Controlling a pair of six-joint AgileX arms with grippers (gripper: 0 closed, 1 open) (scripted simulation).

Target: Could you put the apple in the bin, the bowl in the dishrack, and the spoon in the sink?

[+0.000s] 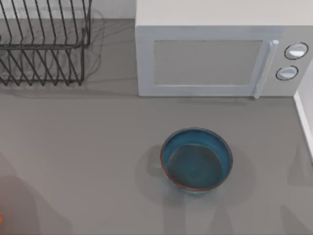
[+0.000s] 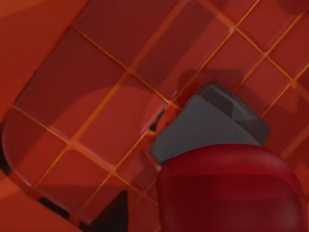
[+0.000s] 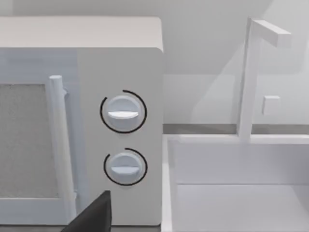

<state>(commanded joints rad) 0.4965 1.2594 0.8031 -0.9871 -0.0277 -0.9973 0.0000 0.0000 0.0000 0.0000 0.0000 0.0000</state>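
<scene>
Apple (image 2: 231,188) crowds the lower right of your left wrist view, one grey finger (image 2: 207,125) against it above the red gridded bin (image 2: 87,96); the grip looks clamped. Bowl (image 1: 196,161) sits centre-frame on the grey table (image 1: 88,147), dishrack (image 1: 44,44) cut off upper left, microwave (image 1: 215,54) behind.

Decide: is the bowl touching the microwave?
Apart. The top view shows bare grey table between the bowl and the microwave.

Teal bowl (image 1: 196,161) upright mid-table; dishrack (image 1: 44,44) back-left
</scene>
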